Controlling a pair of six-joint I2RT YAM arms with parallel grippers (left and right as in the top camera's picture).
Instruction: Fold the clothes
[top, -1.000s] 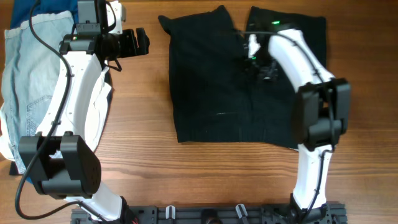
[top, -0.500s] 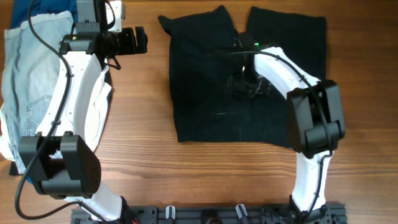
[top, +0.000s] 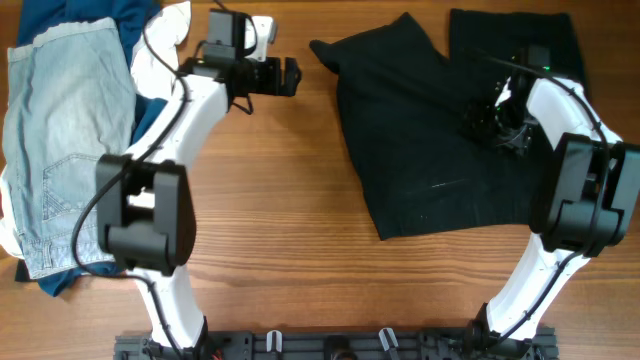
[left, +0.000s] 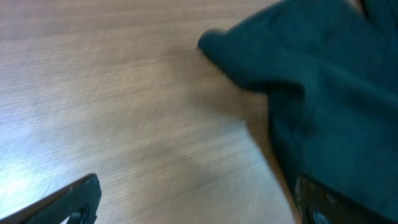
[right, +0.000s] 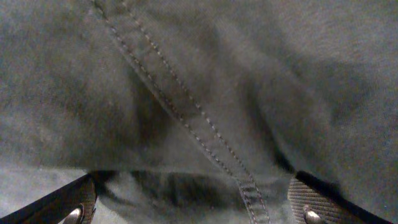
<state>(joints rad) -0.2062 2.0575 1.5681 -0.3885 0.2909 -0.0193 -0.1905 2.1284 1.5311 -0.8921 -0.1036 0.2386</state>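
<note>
The clothes (top: 420, 150), a black shorts-like garment, lie flat and slightly askew on the right half of the table. My left gripper (top: 290, 77) is open just left of the garment's upper-left corner (top: 322, 50). In the left wrist view that corner (left: 217, 46) lies ahead on bare wood, and the open left gripper (left: 196, 205) holds nothing. My right gripper (top: 482, 122) hangs low over the garment's upper right part. In the right wrist view a stitched seam (right: 180, 106) runs between the wide-apart fingers of the right gripper (right: 193, 208), which stands open over the cloth.
Light-blue denim shorts (top: 65, 140) lie at the far left on a pile with white (top: 165, 30) and navy (top: 60, 15) garments. Bare wooden table (top: 270, 200) lies between the pile and the black garment.
The black garment has slid to the right and turned slightly. My left arm has swung right towards its corner. The right gripper has moved right across the cloth. Both stayed open.
</note>
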